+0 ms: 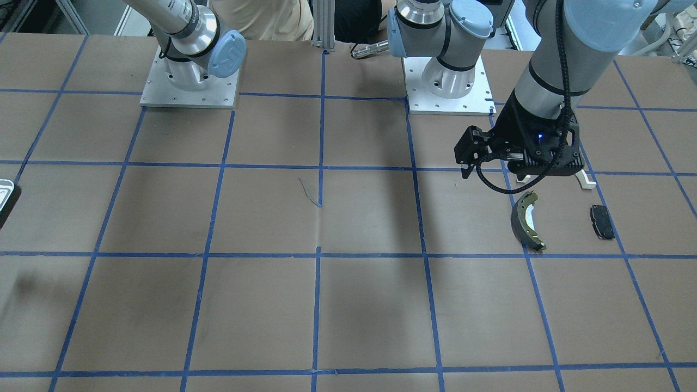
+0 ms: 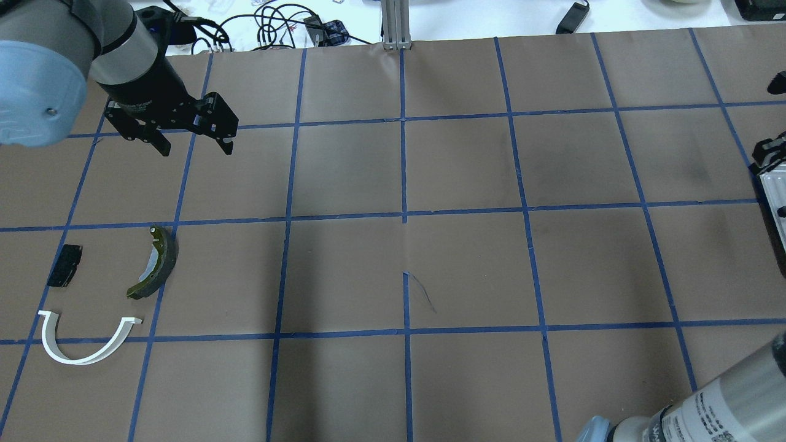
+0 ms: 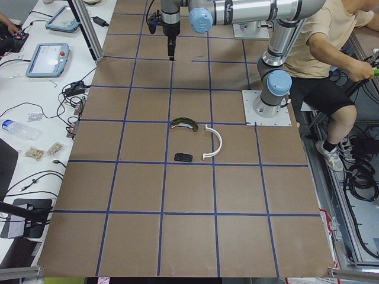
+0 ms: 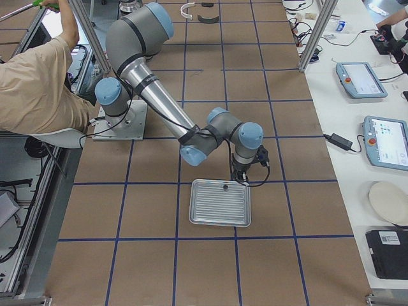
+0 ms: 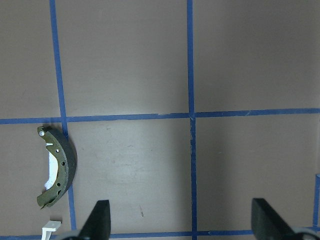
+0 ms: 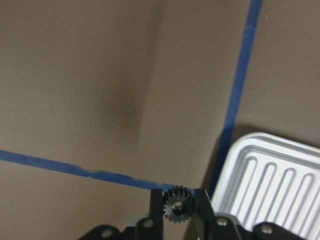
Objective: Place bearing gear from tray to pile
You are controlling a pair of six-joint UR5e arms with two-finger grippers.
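Right now, your right pincer (image 6: 178, 197) pinches the bearing gear (image 6: 178, 206) by its teeth. It is just beside the tray's (image 6: 270, 170) rounded corner, over bare counter (image 6: 75, 75). Left pincer (image 2: 196, 149) is spread wide and empty, hanging near the pile: brake shoe (image 2: 164, 261), white arc (image 2: 47, 331), black pad (image 2: 64, 265). The pile lies well apart from the tray, toward the counter's opposite end.

Risks, as I judge them:
- The hold is on tooth tips only, so a fast swing may let the gear pivot or slip out mid-carry.
- Your left arm sits close to the drop zone; watch for the arms meeting.
- Released from height, the gear may land on edge and roll away from the pile.
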